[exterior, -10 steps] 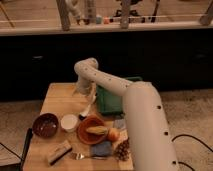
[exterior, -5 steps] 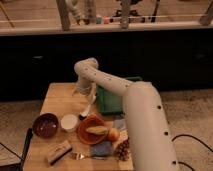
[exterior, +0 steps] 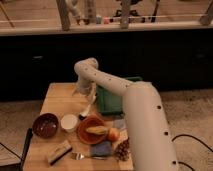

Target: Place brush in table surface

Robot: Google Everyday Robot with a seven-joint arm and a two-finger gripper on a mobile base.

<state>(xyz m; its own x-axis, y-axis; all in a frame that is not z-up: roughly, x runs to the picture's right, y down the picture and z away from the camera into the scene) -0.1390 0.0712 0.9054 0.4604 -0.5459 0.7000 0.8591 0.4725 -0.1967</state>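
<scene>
My gripper [exterior: 86, 108] has a slim white finger that slants down to a small dark tip near the tabletop, beside the orange bowl. I cannot tell whether the brush is gripped. The gripper hangs over the back middle of the light wooden table surface [exterior: 60, 97], just left of the green tray. The arm reaches in from the lower right.
A dark green tray [exterior: 112, 97] lies at the back right. In front are a maroon bowl [exterior: 45, 125], a white cup [exterior: 69, 122], an orange bowl [exterior: 92, 132] with a banana, a wooden scrub brush [exterior: 57, 152], a fork [exterior: 82, 156] and a blue sponge [exterior: 101, 148].
</scene>
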